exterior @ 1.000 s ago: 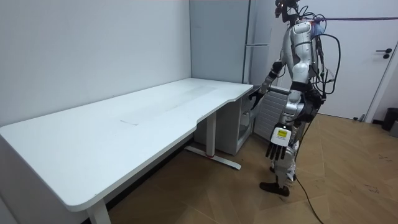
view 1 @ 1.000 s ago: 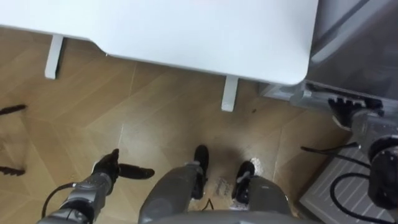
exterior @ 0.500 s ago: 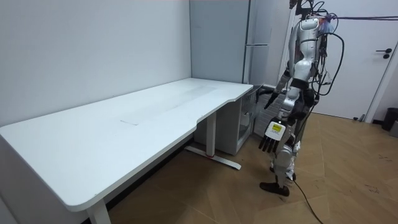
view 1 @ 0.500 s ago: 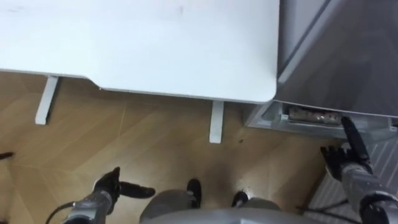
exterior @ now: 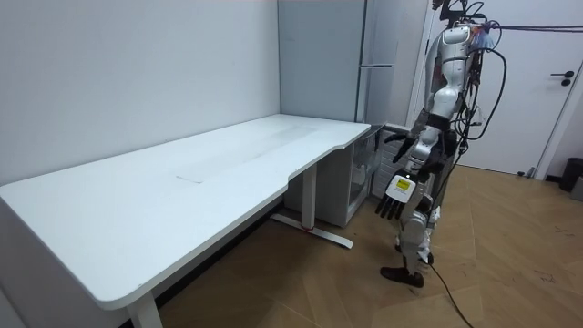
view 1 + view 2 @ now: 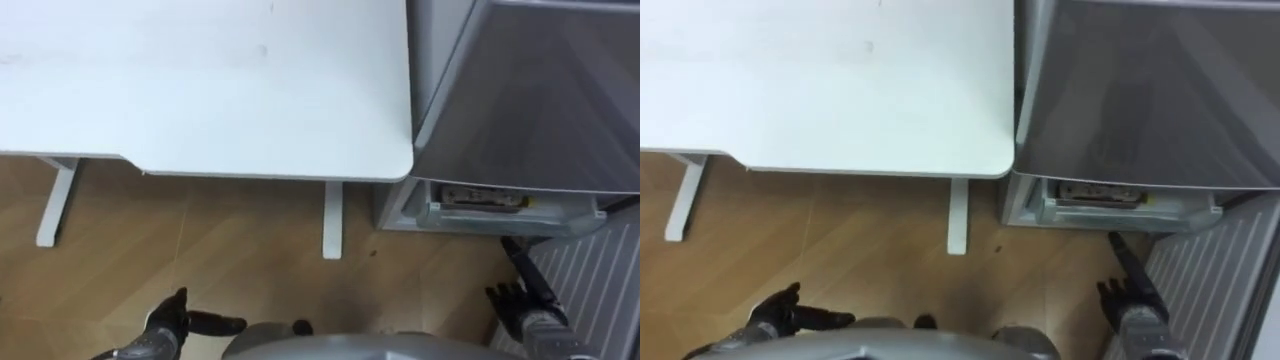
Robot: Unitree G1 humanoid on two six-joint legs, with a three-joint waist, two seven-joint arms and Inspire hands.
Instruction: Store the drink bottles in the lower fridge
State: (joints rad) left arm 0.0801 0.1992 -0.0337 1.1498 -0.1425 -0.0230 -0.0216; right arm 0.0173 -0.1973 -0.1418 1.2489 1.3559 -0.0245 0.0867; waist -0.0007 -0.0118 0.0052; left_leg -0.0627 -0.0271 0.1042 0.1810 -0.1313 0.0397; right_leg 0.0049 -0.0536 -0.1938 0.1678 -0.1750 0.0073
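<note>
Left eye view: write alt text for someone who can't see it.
Seen from above, the right robot hand draws back with straight fingers from the low compartment under the door of the grey fridge. A white table stands left of the fridge on a wooden floor, and the left robot hand hangs open near the bottom edge.

— What's the room like?
— There's a plain pale-grey wall [image 5: 137, 73] with a long white desk [image 5: 182, 173] set against it, standing on white legs [image 5: 310, 205].
— And underfoot?
— Light wood floor [image 5: 510, 255], its boards laid at angles. A white door [image 5: 556, 118] with a dark handle stands at the room view's right.
</note>
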